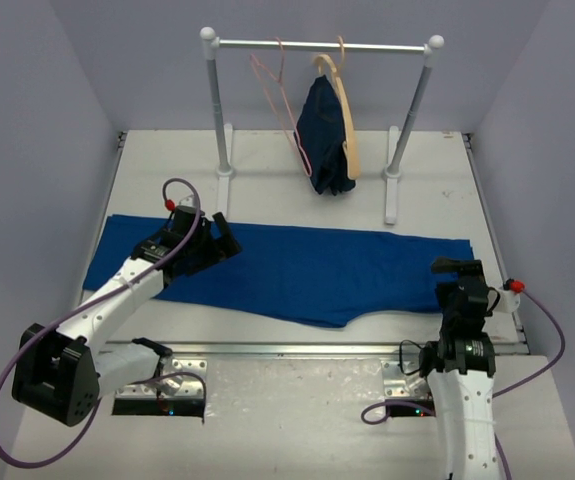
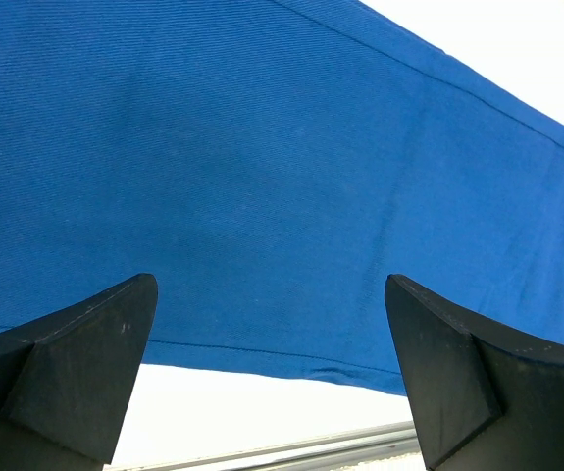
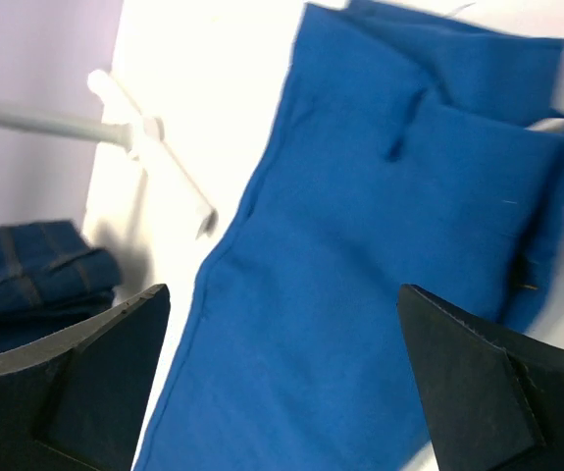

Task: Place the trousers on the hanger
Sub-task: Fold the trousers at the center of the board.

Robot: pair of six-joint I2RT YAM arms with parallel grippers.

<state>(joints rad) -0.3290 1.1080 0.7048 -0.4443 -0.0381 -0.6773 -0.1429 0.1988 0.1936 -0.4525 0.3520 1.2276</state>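
The royal-blue trousers (image 1: 297,268) lie flat across the white table, left to right. The pink-red wire hanger (image 1: 279,105) hangs on the rail at the back. My left gripper (image 1: 219,240) is open just above the left part of the trousers; its wrist view shows the blue cloth (image 2: 262,177) and its hem between the fingers (image 2: 85,363). My right gripper (image 1: 455,268) is open and empty over the right end of the trousers; its wrist view shows the cloth (image 3: 360,255) between the fingers (image 3: 478,383).
A white clothes rail (image 1: 322,45) on two posts stands at the back. A pale wooden hanger (image 1: 345,120) with a dark navy garment (image 1: 325,135) hangs on it beside the wire hanger. The navy garment also shows in the right wrist view (image 3: 26,275).
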